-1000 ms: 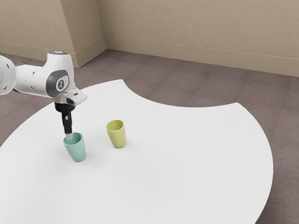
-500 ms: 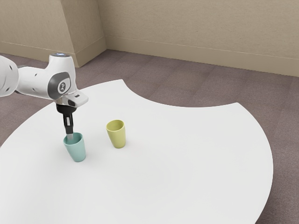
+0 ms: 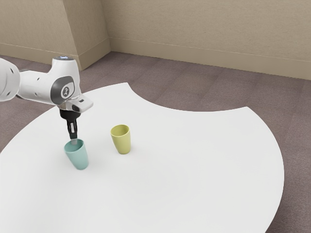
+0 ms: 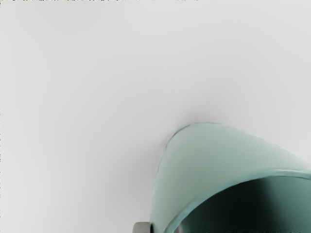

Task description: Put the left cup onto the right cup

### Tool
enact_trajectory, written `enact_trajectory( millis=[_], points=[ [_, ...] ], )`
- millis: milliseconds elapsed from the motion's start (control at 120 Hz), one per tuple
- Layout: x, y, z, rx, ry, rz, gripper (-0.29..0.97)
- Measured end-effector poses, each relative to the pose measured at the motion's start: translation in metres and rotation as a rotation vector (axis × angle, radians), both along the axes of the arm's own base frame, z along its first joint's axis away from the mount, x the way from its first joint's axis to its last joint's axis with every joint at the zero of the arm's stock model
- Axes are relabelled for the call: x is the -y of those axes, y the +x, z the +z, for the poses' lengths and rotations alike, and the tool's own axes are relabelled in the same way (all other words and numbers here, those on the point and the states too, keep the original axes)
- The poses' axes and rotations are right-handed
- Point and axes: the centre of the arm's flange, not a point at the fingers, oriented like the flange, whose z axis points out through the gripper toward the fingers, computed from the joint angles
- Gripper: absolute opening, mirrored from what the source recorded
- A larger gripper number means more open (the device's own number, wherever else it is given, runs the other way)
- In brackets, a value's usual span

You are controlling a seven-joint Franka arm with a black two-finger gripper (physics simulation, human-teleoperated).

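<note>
Now the jaws stand nearly closed, pinching the rim of the teal cup (image 3: 77,155) from above, at the rim's twelve o'clock side in the exterior view. The cup leans, its mouth tipped toward eleven o'clock, low over the white worktop (image 3: 194,165); whether its base touches the surface cannot be told. From the wrist, the teal cup (image 4: 218,170) sits just under the hand, dark mouth open. The yellow cup (image 3: 120,139) stands upright at about two o'clock of the teal one, near it but apart.
</note>
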Motion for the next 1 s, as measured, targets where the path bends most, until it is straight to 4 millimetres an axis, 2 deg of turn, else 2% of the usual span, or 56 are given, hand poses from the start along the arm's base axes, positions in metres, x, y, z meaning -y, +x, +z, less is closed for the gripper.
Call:
enact_trajectory(
  millis=[208, 467, 717, 1000],
  points=[
    [0.000, 0.000, 0.021, 0.033, 0.005, 0.005, -0.11],
    [0.002, 0.015, 0.065, 0.090, 0.026, 0.000, -0.11],
    [0.020, 0.030, 0.101, 0.116, 0.034, -0.023, -0.11],
    [0.035, 0.037, 0.134, 0.143, 0.039, -0.042, -0.11]
  ],
)
